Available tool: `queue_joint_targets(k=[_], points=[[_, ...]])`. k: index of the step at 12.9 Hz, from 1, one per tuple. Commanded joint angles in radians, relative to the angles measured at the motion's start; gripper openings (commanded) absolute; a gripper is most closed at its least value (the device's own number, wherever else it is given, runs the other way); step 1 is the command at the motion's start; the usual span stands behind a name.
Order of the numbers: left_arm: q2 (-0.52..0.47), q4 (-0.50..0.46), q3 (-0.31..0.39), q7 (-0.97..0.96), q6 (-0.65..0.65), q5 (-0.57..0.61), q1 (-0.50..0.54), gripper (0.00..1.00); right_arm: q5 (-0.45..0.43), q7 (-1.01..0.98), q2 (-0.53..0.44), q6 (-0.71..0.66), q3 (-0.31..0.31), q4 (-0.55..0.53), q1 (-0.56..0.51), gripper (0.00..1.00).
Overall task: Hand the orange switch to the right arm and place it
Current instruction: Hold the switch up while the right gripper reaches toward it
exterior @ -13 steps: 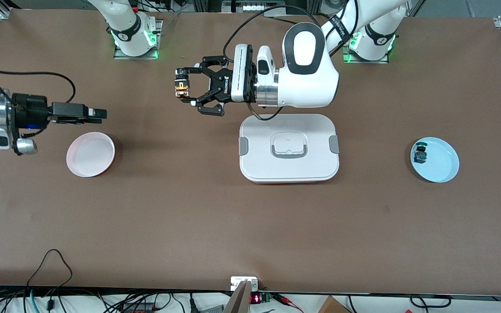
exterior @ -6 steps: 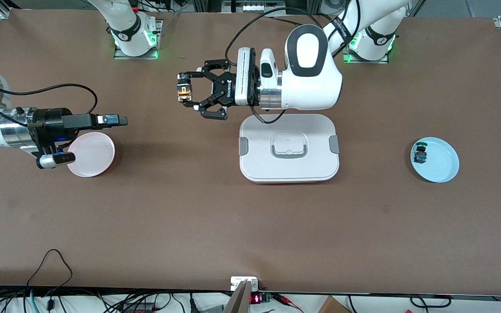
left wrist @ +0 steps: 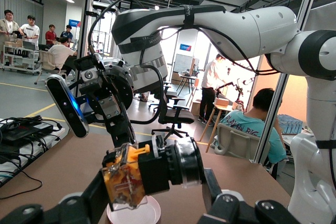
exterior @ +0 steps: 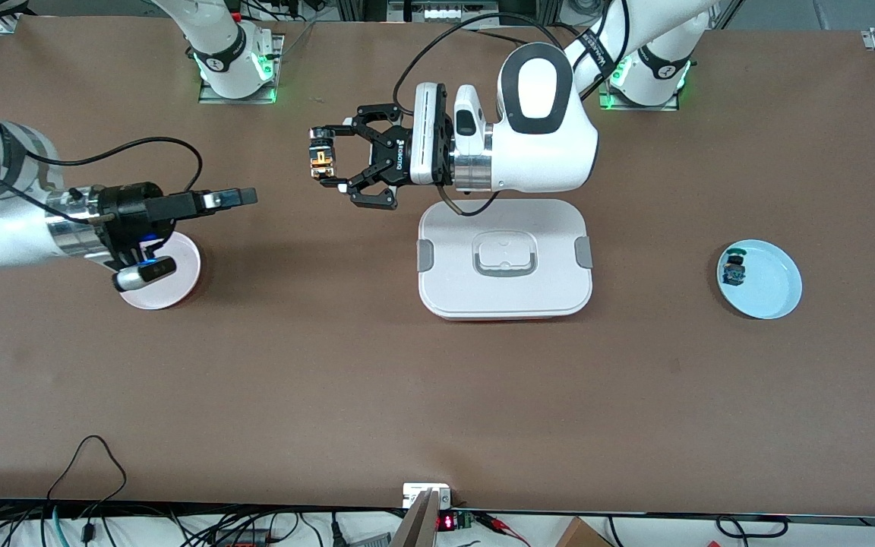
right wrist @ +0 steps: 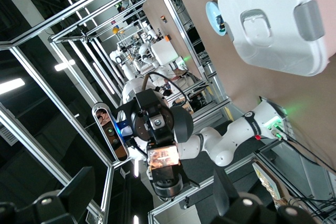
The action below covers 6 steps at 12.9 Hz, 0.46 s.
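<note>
The right tool (exterior: 244,197), spread, has advanced toward the left tool (exterior: 325,161) pinching the orange switch (exterior: 319,159).

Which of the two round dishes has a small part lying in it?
The light blue dish toward the left arm's end; a small switch lies in it. The pink dish shows nothing inside.

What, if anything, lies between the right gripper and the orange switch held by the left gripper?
Nothing: in the front view only bare table shows between the right gripper and the orange switch in the left gripper.
</note>
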Motion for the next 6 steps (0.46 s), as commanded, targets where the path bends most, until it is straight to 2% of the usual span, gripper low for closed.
queue_joint_targets(k=[1, 4, 6], points=[[0.011, 0.011, 0.002, 0.08, 0.007, -0.02, -0.006, 0.0, 0.052, 0.018, -0.021, 0.039, -0.001, -0.043, 0.032, 1.0], [0.011, 0.012, 0.005, 0.088, 0.009, -0.017, -0.009, 0.0, 0.072, 0.018, -0.021, 0.052, 0.0, -0.051, 0.067, 1.0], [0.011, 0.012, 0.005, 0.088, 0.009, -0.019, -0.009, 0.0, 0.119, 0.018, -0.023, 0.072, 0.0, -0.08, 0.091, 1.0]])
